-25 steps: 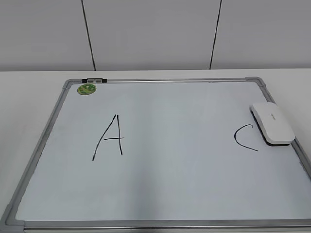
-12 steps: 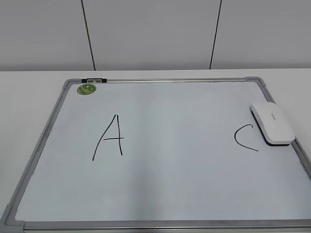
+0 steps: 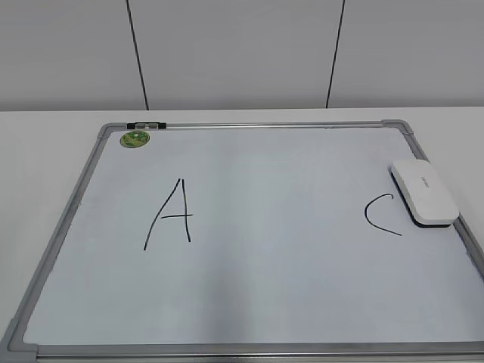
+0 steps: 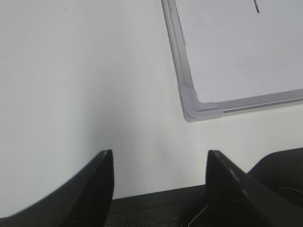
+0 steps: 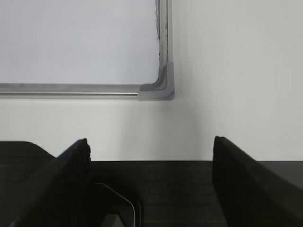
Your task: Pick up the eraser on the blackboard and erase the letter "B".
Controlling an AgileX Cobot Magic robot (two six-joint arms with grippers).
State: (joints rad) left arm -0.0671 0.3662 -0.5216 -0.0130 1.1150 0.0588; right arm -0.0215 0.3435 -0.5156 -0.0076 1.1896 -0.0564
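Only the arms moved; both claws (image 4: 160, 163) (image 5: 150, 151) spread, off whiteboard (image 3: 408, 130).

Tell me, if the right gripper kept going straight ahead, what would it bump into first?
Probably the whiteboard's grey corner piece. The open right gripper points across bare white table toward that corner, with nothing between, though its height above the table is unclear.

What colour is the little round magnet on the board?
Green, with a paler pattern on it. The magnet shows best in the exterior view.
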